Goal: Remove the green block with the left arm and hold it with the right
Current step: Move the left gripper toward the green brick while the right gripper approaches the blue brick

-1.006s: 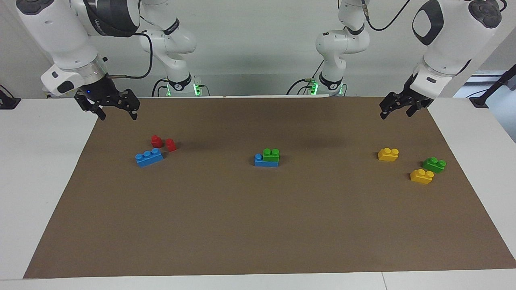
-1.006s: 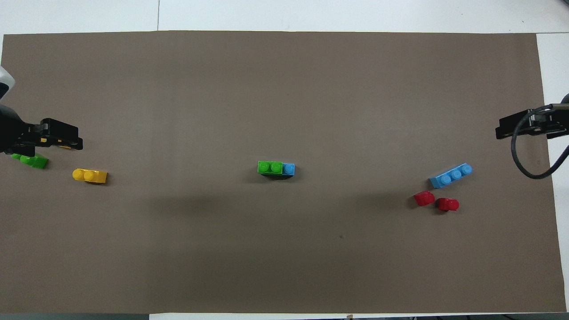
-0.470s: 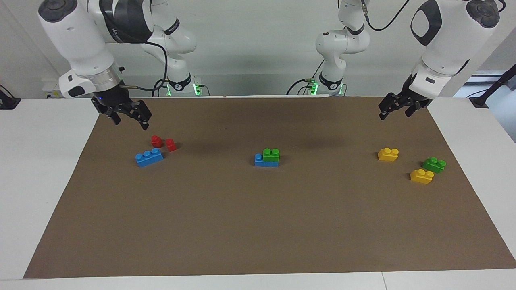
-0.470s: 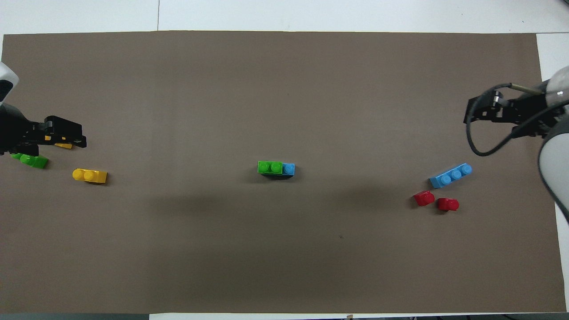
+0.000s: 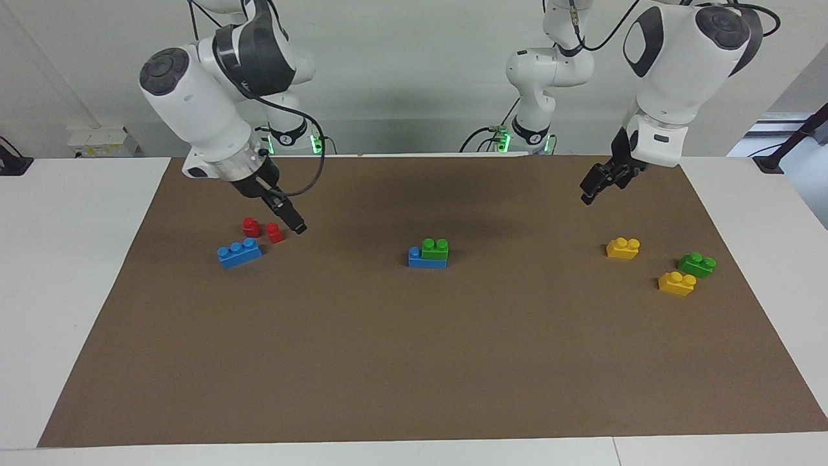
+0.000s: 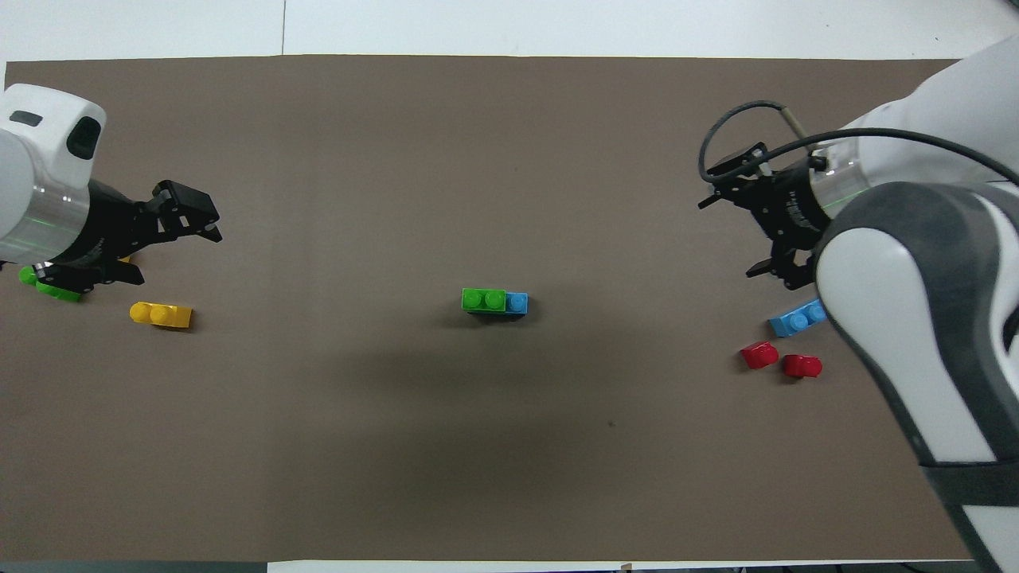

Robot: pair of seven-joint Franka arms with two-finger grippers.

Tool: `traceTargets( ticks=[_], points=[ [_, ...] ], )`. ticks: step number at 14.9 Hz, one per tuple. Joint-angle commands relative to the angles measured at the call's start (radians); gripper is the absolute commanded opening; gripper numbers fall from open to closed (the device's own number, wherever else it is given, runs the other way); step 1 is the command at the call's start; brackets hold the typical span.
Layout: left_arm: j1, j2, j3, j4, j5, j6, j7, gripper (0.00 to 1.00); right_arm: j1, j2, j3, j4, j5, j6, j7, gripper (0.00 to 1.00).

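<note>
The green block [image 5: 435, 246] [image 6: 483, 299], with two studs, sits on one end of a blue brick [image 5: 419, 261] [image 6: 518, 303] at the middle of the brown mat. My right gripper [image 5: 296, 224] [image 6: 729, 237] is open and empty, high over the mat beside two red blocks, well short of the green block. My left gripper [image 5: 588, 193] [image 6: 177, 255] is open and empty, over the mat at the left arm's end, above and beside a yellow brick.
A second green brick [image 5: 697, 265] [image 6: 48, 287] and two yellow bricks [image 5: 623, 248] [image 5: 676, 283] lie at the left arm's end. Two red blocks [image 5: 251, 226] [image 5: 274, 232] and a loose blue brick [image 5: 239, 252] lie at the right arm's end. Brown mat [image 5: 414, 362].
Both arms have swung inward toward the middle of the mat. The right gripper moved mostly inward and slightly down, still high over the mat; the left gripper moved a little. No brick has moved.
</note>
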Motion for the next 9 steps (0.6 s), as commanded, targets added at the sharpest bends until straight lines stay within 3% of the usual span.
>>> traceTargets(
  ticks=[1,5,9],
  points=[
    [-0.067,-0.033,0.007,-0.066,-0.013,0.073,-0.275,1.00,0.063,-0.012,0.000,-0.117,0.080,0.090,0.200,0.95],
    [-0.167,-0.052,0.009,-0.150,-0.013,0.234,-0.691,1.00,0.127,-0.003,0.000,-0.238,0.152,0.227,0.319,0.95],
    [-0.261,-0.017,0.010,-0.172,-0.010,0.313,-1.019,1.00,0.199,0.019,0.000,-0.344,0.270,0.448,0.369,0.95]
  ],
)
